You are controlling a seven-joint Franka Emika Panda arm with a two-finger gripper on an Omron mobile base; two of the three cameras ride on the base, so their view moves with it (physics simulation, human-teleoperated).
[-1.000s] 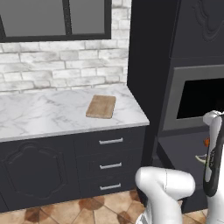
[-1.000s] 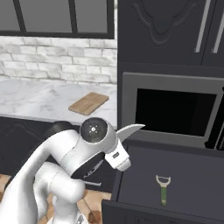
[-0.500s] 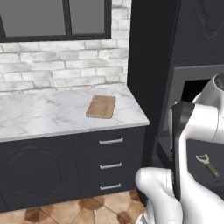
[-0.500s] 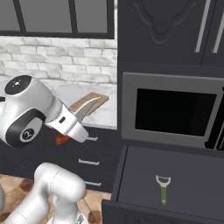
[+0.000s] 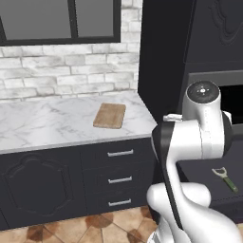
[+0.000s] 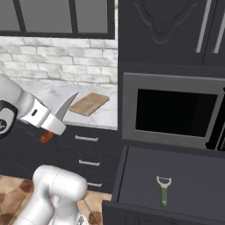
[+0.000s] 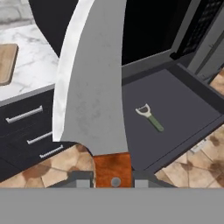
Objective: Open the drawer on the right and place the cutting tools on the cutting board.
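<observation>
My arm beside the open drawer

My white arm [image 5: 199, 137] rises before the dark open drawer [image 5: 199, 173]; a green-handled peeler [image 5: 226, 178] lies inside. The wooden cutting board [image 5: 110, 115] rests on the marble counter [image 5: 47, 124].

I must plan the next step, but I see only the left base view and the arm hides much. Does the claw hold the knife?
Observer: Yes. In the hand view the claw is shut on the reddish handle of the knife.
Operator: Is it over the cutting board?
Observer: Not yet. The right base view shows it in the air before the narrow drawers, short of the board.
Operator: Anything besides the peeler in the drawer?
Observer: Nothing else on the floor that shows.
</observation>
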